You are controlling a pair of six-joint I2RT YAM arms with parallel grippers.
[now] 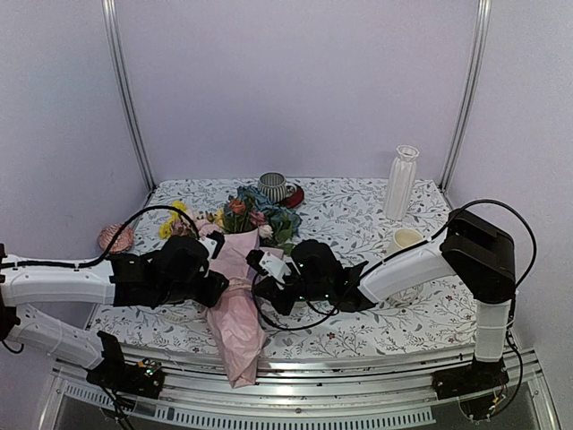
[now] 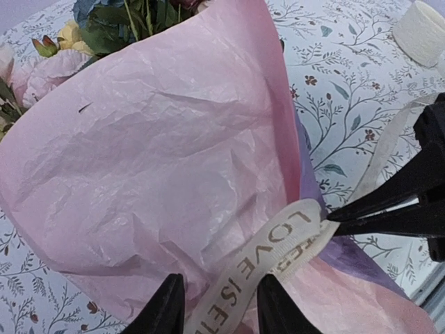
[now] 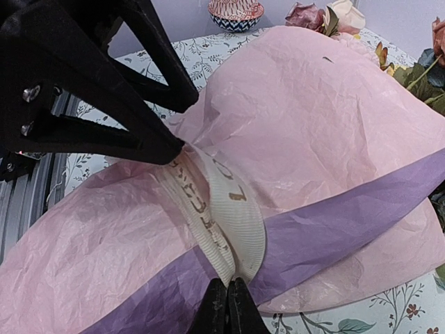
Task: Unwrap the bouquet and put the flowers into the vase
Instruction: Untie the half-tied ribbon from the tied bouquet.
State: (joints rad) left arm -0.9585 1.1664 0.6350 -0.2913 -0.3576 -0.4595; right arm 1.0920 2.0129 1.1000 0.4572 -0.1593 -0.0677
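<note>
Leaf-printed tablecloth point(image 1: 358, 202), pale lilac walls point(image 1: 295, 81) behind. The bouquet point(image 1: 235, 296) is laid lengthwise at near centre, between the two arms: a cone of crinkled matte pink tissue, with a purple sheet showing at its edge. Its flowers point(image 1: 246, 215) are fanned out at the far end. A ribbed beige ribbon point(image 3: 233, 223), lettered, is bound around the waist. The right gripper point(image 3: 226, 306) is pinched tight on a fold of that ribbon. The left gripper point(image 2: 221, 309) is seen with its black tapered fingers apart, the ribbon band lying in the gap. The vase point(image 1: 401, 182), white, slim and fluted, is stood upright at far right, well apart from the bouquet; a cream mug point(image 1: 405, 239) is set near it.
</note>
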